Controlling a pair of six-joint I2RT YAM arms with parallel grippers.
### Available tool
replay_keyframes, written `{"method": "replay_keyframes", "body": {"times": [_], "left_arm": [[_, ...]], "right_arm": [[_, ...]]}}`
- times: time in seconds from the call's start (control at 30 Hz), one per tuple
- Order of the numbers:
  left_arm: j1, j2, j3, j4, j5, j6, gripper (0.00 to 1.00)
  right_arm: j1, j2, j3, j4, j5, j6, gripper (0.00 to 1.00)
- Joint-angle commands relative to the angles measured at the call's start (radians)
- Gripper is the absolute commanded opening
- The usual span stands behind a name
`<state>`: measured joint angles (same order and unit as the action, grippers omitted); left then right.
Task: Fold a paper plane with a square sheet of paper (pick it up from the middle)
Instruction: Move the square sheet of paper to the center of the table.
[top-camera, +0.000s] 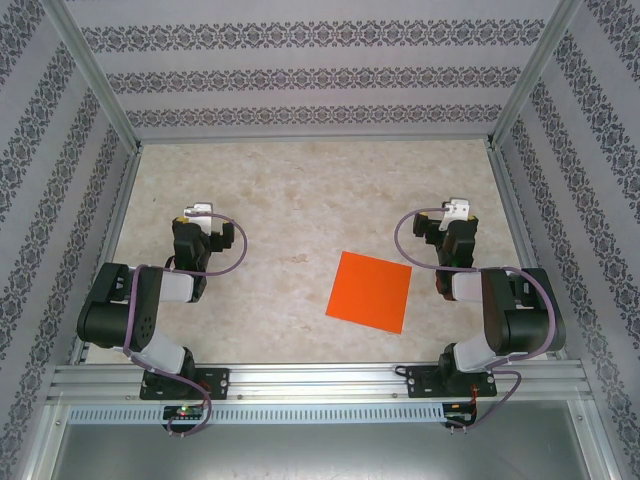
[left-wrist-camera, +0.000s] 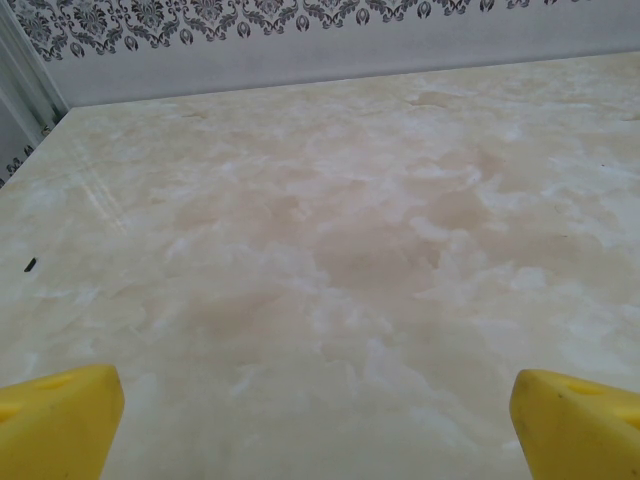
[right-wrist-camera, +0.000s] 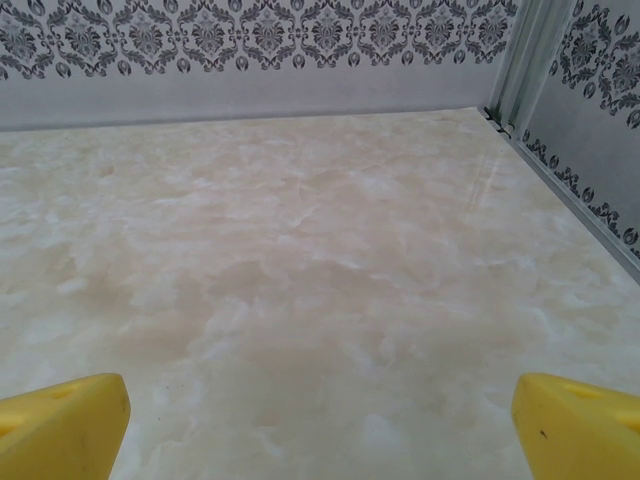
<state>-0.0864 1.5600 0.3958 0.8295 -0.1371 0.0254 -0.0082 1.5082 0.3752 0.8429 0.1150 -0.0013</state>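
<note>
Left wrist view: the left gripper (left-wrist-camera: 315, 435) stands fully open and empty. Its two yellow fingertips (left-wrist-camera: 55, 425) sit at the lower corners of the frame, with bare marbled table (left-wrist-camera: 330, 250) between and beyond them. Right wrist view: the right gripper (right-wrist-camera: 320, 435) is likewise spread wide and holds nothing. It is poised over bare table surface, with the patterned wall (right-wrist-camera: 250, 40) and a metal corner post (right-wrist-camera: 525, 55) at the far edge. Top external view: both arms sit folded near their bases, the left arm (top-camera: 140, 300) on the left and the right arm (top-camera: 500, 310) on the right, each gripper pointing toward the far wall. The square sheet of paper (top-camera: 370, 290) lies flat and unfolded on the table, turned slightly askew. It is right of centre, between the two arms, nearer the right arm and close to the near edge. It touches neither gripper.
</note>
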Motion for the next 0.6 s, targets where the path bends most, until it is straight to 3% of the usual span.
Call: {"method": "replay_keyframes", "body": {"times": [0.0, 0.1, 0.2, 0.3, 0.33, 0.47, 0.53, 0.57], "left_arm": [[0.001, 0.000, 0.004, 0.031, -0.002, -0.006, 1.00], [0.000, -0.053, 0.010, -0.026, 0.026, 0.002, 1.00], [0.000, -0.136, 0.074, -0.228, 0.062, 0.002, 1.00], [0.002, -0.237, -0.005, -0.194, 0.012, -0.058, 1.00], [0.007, -0.287, -0.017, -0.222, 0.003, -0.088, 1.00], [0.010, -0.483, 0.006, -0.401, 0.018, -0.142, 1.00], [0.010, -0.551, 0.063, -0.564, -0.033, -0.234, 1.00], [0.010, -0.563, 0.096, -0.632, -0.048, -0.268, 1.00]], "right_arm": [[-0.012, -0.011, 0.018, 0.019, -0.035, 0.010, 0.98], [0.012, -0.055, 0.023, -0.023, -0.008, -0.013, 0.98], [0.014, -0.145, 0.163, -0.395, -0.021, 0.012, 0.98], [0.037, -0.233, 0.175, -0.531, -0.029, 0.072, 0.98], [0.045, -0.284, 0.205, -0.651, -0.028, 0.096, 0.98], [0.048, -0.420, 0.369, -1.041, -0.063, 0.282, 0.98], [0.039, -0.457, 0.445, -1.252, -0.015, 0.552, 0.98], [0.038, -0.471, 0.455, -1.293, -0.028, 0.607, 0.98]]}}
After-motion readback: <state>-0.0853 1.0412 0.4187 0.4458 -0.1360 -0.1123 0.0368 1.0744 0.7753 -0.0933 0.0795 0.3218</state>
